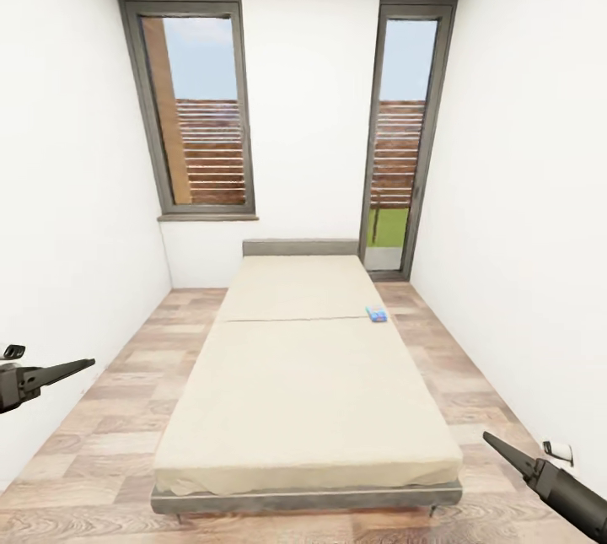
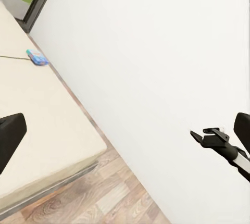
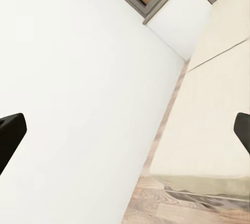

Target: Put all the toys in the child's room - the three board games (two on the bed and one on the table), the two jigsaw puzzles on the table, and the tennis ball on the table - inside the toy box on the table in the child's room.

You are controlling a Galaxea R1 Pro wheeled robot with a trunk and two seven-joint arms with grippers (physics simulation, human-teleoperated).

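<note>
On the beige bed [image 1: 303,392] — a small blue board game [image 1: 377,314].

My left claw [image 1: 80,366] is matte black and tapers to a slim, pointed finger, with a small black-and-white knob on its blocky body. My right claw [image 1: 497,444] matches it: a dark pointed finger on a rounded black wrist, with a small white-and-black fitting beside it.

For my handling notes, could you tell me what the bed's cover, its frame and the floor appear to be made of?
The bed cover looks like matte beige fabric, smooth with one seam across it. The bed frame seems grey with a faint woodgrain, possibly laminate or upholstery. The floor looks like wood planks: visible grain and board joints.
</note>
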